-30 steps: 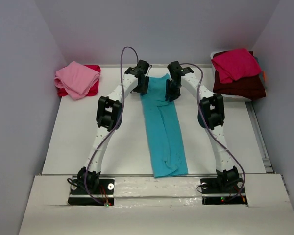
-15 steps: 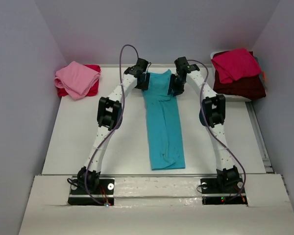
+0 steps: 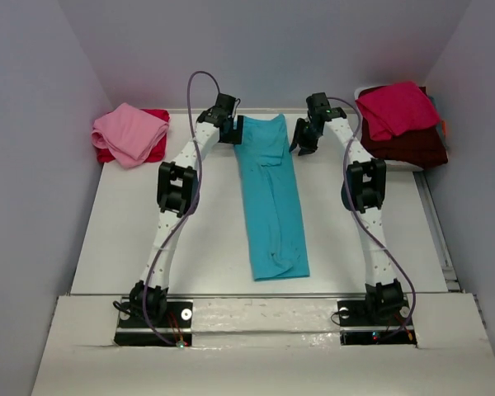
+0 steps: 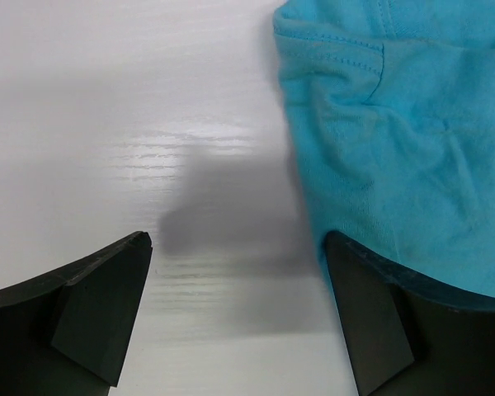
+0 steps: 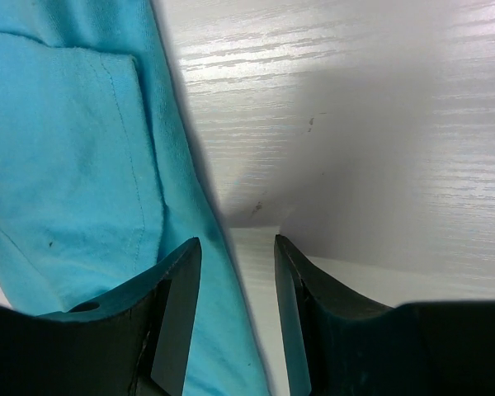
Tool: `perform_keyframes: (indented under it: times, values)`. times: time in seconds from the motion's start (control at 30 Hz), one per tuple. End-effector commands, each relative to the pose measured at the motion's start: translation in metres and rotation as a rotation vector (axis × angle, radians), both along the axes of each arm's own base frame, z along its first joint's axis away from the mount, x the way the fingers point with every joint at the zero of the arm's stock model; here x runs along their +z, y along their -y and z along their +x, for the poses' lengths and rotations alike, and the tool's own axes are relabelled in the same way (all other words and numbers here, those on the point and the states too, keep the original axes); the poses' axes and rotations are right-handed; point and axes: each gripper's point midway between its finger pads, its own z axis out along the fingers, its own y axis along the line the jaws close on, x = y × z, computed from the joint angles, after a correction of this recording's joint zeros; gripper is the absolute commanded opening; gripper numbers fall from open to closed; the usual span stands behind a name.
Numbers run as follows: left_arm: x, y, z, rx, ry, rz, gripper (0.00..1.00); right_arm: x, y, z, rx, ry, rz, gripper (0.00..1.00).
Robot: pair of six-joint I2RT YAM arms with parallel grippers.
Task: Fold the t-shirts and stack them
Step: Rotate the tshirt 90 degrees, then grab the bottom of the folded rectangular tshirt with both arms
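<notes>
Left pincer [image 4: 235, 247] released wide at turquoise t-shirt [image 3: 272, 198] left edge; right pincer [image 5: 238, 243] released beside right edge, over white table [image 3: 124, 214].

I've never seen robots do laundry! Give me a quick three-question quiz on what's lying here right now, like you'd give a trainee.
1. True or false: the left gripper is clamped on the turquoise t-shirt.
2. What lies on the red t-shirt at the far left? A) a pink t-shirt B) a towel C) nothing
3. Fill in: the crimson t-shirt rests on a dark ____ one.
Key: 1 false, its jaws stand open with no cloth between them; 2 A; 3 maroon t-shirt.
</notes>
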Motion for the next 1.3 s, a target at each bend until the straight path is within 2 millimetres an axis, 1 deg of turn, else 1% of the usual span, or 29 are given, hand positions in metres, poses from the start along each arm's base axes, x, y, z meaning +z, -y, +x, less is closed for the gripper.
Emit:
perform_keyframes:
  times: [0.0, 0.1, 0.13, 0.17, 0.2, 0.23, 0.27, 0.3, 0.33, 0.37, 0.43, 0.47, 0.5, 0.53, 0.57, 0.6, 0.63, 0.67, 0.7, 0.73, 0.77, 0.83, 0.87, 0.9, 0.93, 0.97, 1.13, 1.2, 1.27]
  values:
    - [0.051, 0.01, 0.014, -0.018, 0.117, -0.052, 0.99, 0.018, 0.0, -0.001, 0.009, 0.035, -0.004, 0.47]
    - [0.079, 0.013, 0.014, -0.021, 0.16, -0.083, 0.99, 0.036, 0.001, -0.011, -0.007, 0.027, 0.003, 0.47]
    - [0.087, 0.02, 0.011, -0.033, 0.167, -0.099, 0.99, 0.044, 0.002, -0.017, -0.011, 0.022, 0.007, 0.47]
    - [0.093, 0.02, 0.009, -0.028, 0.174, -0.107, 0.99, 0.044, 0.002, -0.018, -0.015, 0.016, 0.008, 0.47]
    - [0.102, 0.028, 0.005, -0.042, 0.179, -0.126, 0.99, 0.055, 0.004, -0.026, -0.021, 0.015, 0.009, 0.47]
    - [0.123, 0.032, 0.0, -0.044, 0.204, -0.139, 0.99, 0.059, 0.001, -0.033, -0.016, 0.012, 0.007, 0.47]
    - [0.115, 0.039, -0.012, -0.044, 0.18, -0.121, 0.99, 0.064, 0.002, -0.039, -0.03, 0.005, 0.012, 0.47]
    - [0.137, 0.041, -0.021, -0.039, 0.209, -0.126, 0.99, 0.073, 0.004, -0.054, -0.031, -0.009, 0.019, 0.47]
    - [0.141, 0.044, -0.028, -0.038, 0.211, -0.13, 0.99, 0.077, 0.002, -0.063, -0.019, -0.019, 0.039, 0.47]
    - [0.14, 0.046, -0.037, -0.038, 0.197, -0.134, 0.99, 0.081, -0.003, -0.073, -0.006, -0.025, 0.042, 0.47]
    - [0.136, 0.048, -0.067, -0.014, 0.136, -0.188, 0.99, 0.083, 0.002, -0.104, -0.005, -0.058, 0.05, 0.47]
    - [0.108, 0.045, -0.085, -0.006, 0.064, -0.193, 0.99, 0.083, 0.003, -0.116, 0.0, -0.074, 0.059, 0.47]
    - [0.105, 0.054, -0.102, -0.029, 0.03, -0.239, 0.99, 0.082, 0.005, -0.127, 0.001, -0.085, 0.059, 0.47]
    - [0.127, 0.056, -0.116, -0.013, 0.046, -0.311, 0.99, 0.08, 0.01, -0.152, 0.001, -0.106, 0.063, 0.47]
    - [0.1, 0.059, -0.143, -0.031, -0.042, -0.357, 0.99, 0.08, 0.008, -0.166, 0.011, -0.123, 0.088, 0.47]
    - [0.119, 0.058, -0.16, -0.032, -0.026, -0.411, 0.99, 0.079, 0.009, -0.179, 0.015, -0.134, 0.101, 0.47]
    - [0.123, 0.064, -0.172, -0.022, -0.027, -0.465, 0.99, 0.061, 0.013, -0.204, 0.016, -0.186, 0.104, 0.47]
    - [0.112, 0.056, -0.2, -0.016, -0.069, -0.482, 0.99, 0.076, 0.013, -0.216, 0.025, -0.143, 0.129, 0.47]
    - [0.088, 0.054, -0.212, 0.0, -0.122, -0.482, 0.99, 0.077, 0.012, -0.227, 0.03, -0.141, 0.148, 0.47]
    - [0.106, 0.06, -0.223, -0.017, -0.082, -0.541, 0.99, 0.078, 0.009, -0.233, 0.045, -0.124, 0.183, 0.48]
    - [0.079, 0.057, -0.25, -0.009, -0.153, -0.532, 0.99, 0.063, 0.011, -0.255, 0.048, -0.169, 0.192, 0.48]
    - [0.088, 0.061, -0.274, -0.027, -0.152, -0.594, 0.99, 0.074, 0.005, -0.272, 0.08, -0.147, 0.255, 0.48]
    - [0.071, 0.061, -0.296, -0.009, -0.205, -0.611, 0.99, 0.073, 0.005, -0.28, 0.086, -0.158, 0.266, 0.48]
    - [0.081, 0.071, -0.313, -0.052, -0.206, -0.651, 0.99, 0.071, 0.004, -0.293, 0.106, -0.171, 0.272, 0.48]
    - [0.073, 0.076, -0.329, -0.055, -0.244, -0.682, 0.99, 0.071, 0.0, -0.302, 0.132, -0.18, 0.281, 0.48]
    - [0.076, 0.086, -0.343, -0.092, -0.257, -0.702, 0.99, 0.07, -0.001, -0.311, 0.146, -0.186, 0.28, 0.48]
    - [0.056, 0.098, -0.379, -0.114, -0.352, -0.692, 0.98, 0.066, -0.006, -0.34, 0.172, -0.244, 0.332, 0.47]
    - [0.058, 0.101, -0.386, -0.117, -0.362, -0.704, 0.98, 0.063, -0.007, -0.348, 0.167, -0.257, 0.356, 0.44]
    - [0.054, 0.099, -0.393, -0.111, -0.383, -0.721, 0.98, 0.056, -0.012, -0.366, 0.187, -0.298, 0.378, 0.42]
